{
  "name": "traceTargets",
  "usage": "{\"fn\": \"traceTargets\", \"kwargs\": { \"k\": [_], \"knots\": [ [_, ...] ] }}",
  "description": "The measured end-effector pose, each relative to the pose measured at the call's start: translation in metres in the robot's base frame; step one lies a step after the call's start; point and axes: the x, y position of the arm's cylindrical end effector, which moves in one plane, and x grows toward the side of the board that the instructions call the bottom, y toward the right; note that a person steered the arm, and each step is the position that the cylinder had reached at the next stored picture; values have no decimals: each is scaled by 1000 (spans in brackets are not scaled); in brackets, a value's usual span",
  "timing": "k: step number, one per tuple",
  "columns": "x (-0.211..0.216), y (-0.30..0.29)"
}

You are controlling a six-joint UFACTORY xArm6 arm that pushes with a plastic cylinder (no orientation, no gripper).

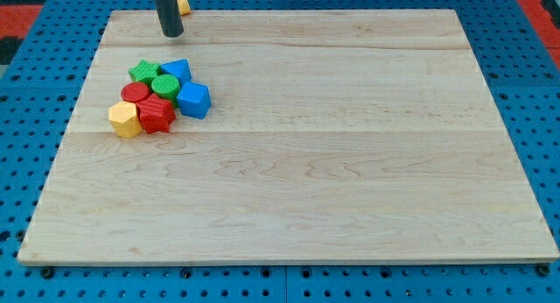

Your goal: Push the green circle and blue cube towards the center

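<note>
No jaws here, just a tip (171, 33) parked above-left of green circle (165, 84) and blue cube (194, 100), probably to shove them centerward.

The tool's dark rod comes down at the view's top left, its tip (171, 34) on the wooden worktop (350, 163), above the cluster of blocks and apart from it. An orange-yellow block (182, 2) peeks out just right of the rod. In the cluster, a green star (143, 72), green circle (165, 84), blue block (178, 71) and blue cube (194, 100) touch a red circle (135, 94), red star (157, 114) and yellow block (124, 119)
</note>
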Motion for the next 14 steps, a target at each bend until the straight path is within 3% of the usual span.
{"fn": "traceTargets", "kwargs": {
  "k": [2, 4, 5, 6, 7, 8, 9, 10, 11, 14],
  "knots": [
    [19, -16],
    [114, -76],
    [132, -40],
    [135, 60],
    [144, 90],
    [179, 52],
    [174, 147],
    [175, 177],
    [170, 101],
    [128, 29]
  ]
}}
